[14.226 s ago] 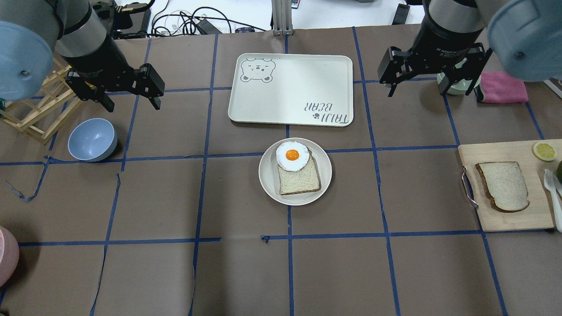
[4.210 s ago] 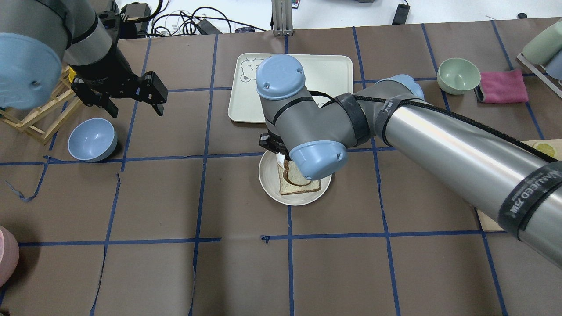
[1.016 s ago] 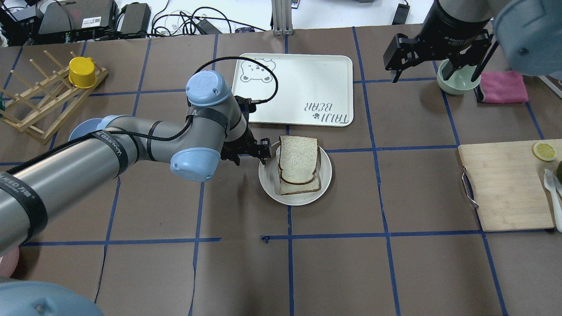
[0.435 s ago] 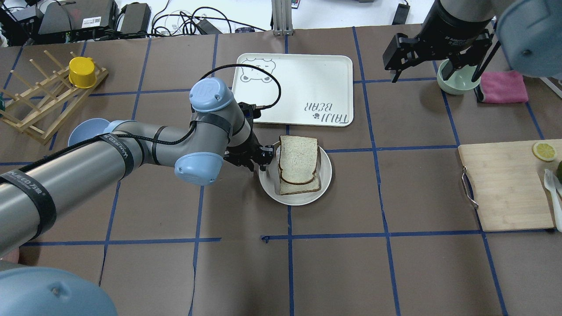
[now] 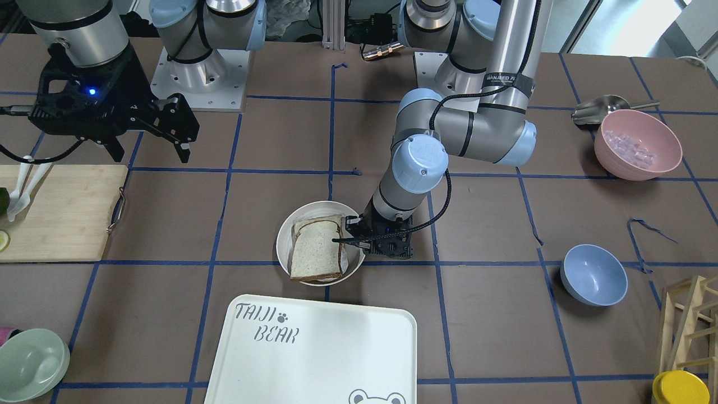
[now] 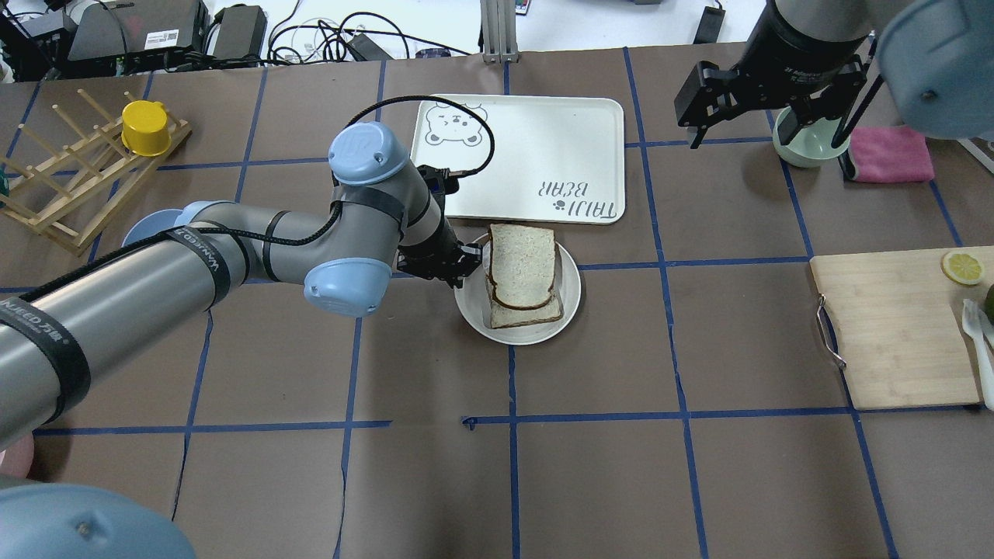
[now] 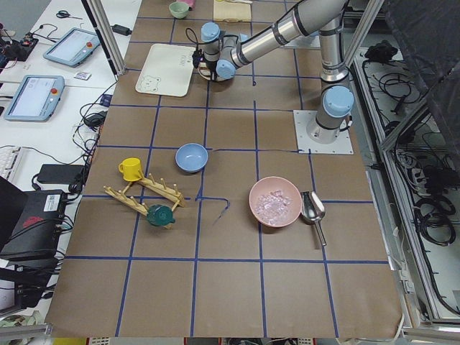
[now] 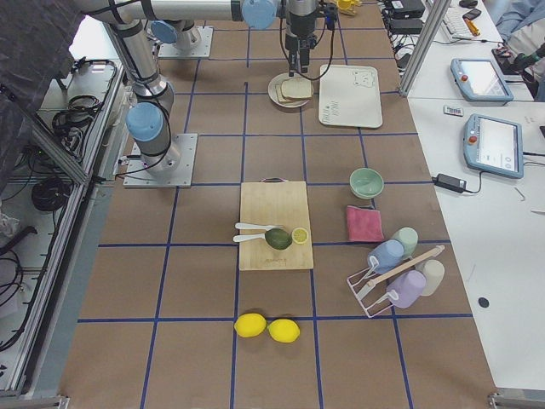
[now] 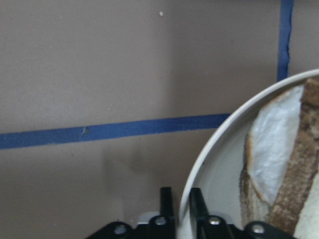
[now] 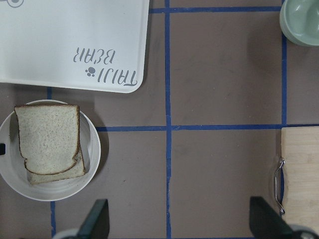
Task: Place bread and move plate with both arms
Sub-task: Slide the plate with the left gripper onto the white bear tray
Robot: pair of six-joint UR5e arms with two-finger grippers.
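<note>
The plate sits at the table's middle, just in front of the tray. The bread, with its dark crust, lies on top of a paler slice on the plate; it also shows in the front view and the right wrist view. My left gripper is shut on the plate's left rim; the left wrist view shows its fingers astride the rim. Egg white peeks out between the slices. My right gripper is open and empty, high at the back right.
The TAIJI BEAR tray lies right behind the plate. A pale green bowl and a pink cloth sit under the right gripper. A cutting board is at the right, and a blue bowl and a wooden rack at the left.
My left gripper moved in to the plate's left rim and shut on it. The plate with the bread has since shifted a little toward the tray. The right arm stayed put.
</note>
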